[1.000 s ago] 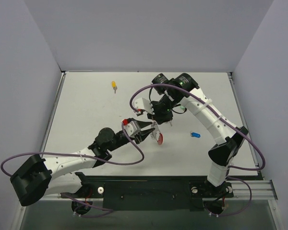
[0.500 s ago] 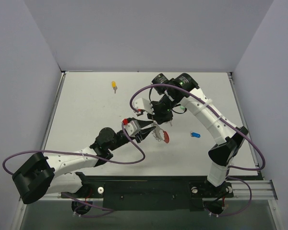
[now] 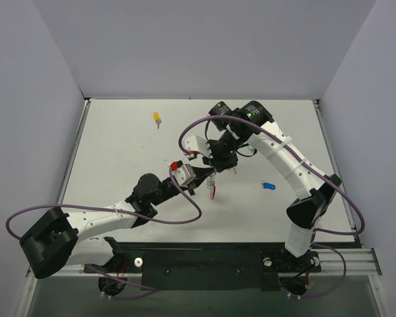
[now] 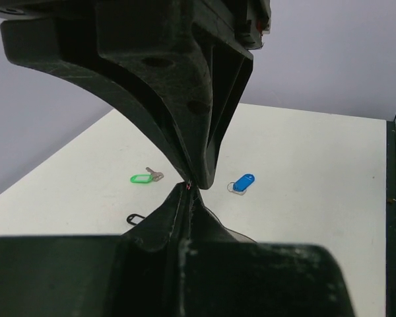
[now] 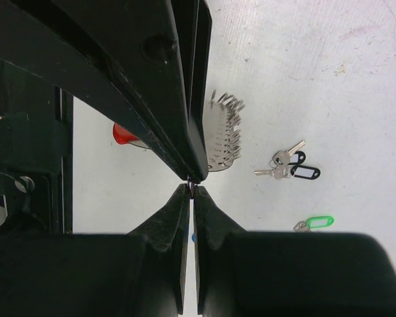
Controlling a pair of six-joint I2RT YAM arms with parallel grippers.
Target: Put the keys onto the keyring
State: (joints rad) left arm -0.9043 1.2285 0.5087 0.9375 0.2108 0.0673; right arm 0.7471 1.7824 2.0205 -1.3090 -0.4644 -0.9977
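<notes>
My left gripper (image 3: 202, 177) is shut on the keyring (image 3: 213, 190), which hangs from it at the table's middle; a thin red sliver shows between its tips (image 4: 191, 187). My right gripper (image 3: 219, 160) is just behind, its jaws (image 5: 193, 185) pinched on a thin wire of the same ring. The ring's silver toothed piece (image 5: 221, 135) and red arc (image 5: 124, 134) show past my right finger. The blue key (image 3: 268, 186) lies on the table to the right, also in the left wrist view (image 4: 243, 183). The green key (image 4: 143, 177) and the black-tagged keys (image 5: 290, 165) lie beyond.
A yellow key (image 3: 157, 118) lies at the far left of the white table (image 3: 119, 172). Grey walls close the back and both sides. A black rail (image 3: 204, 264) runs along the near edge. Purple cables loop off both arms.
The left gripper has closed, and the hanging keyring swung out right, then back left under it. The right arm has held still.
</notes>
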